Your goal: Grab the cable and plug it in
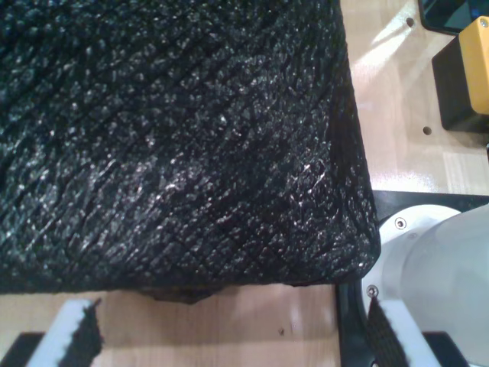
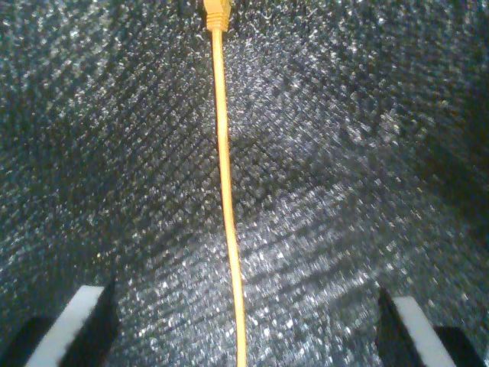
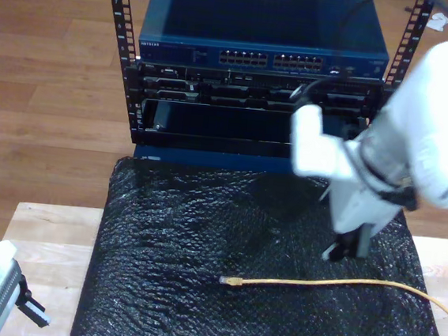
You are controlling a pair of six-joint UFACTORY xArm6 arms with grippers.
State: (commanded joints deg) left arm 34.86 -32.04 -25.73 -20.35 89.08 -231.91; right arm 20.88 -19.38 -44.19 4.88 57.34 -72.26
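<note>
The cable lies stretched across the black bubble-textured mat on the wooden counter, its yellow-orange plug resting near the mat's middle and its length running off toward the exterior view's right. My second gripper hangs over the mat just above the cable, apart from it; in the second wrist view the cable runs straight down the gap between the two fingers, which stand wide apart with nothing held. My first gripper sits at the exterior view's lower left corner, beside the mat's edge; its fingers are spread wide and empty above bare counter. Behind the mat stands a rack with a blue network switch, whose row of ports looks unoccupied, though they are too small to be sure.
</note>
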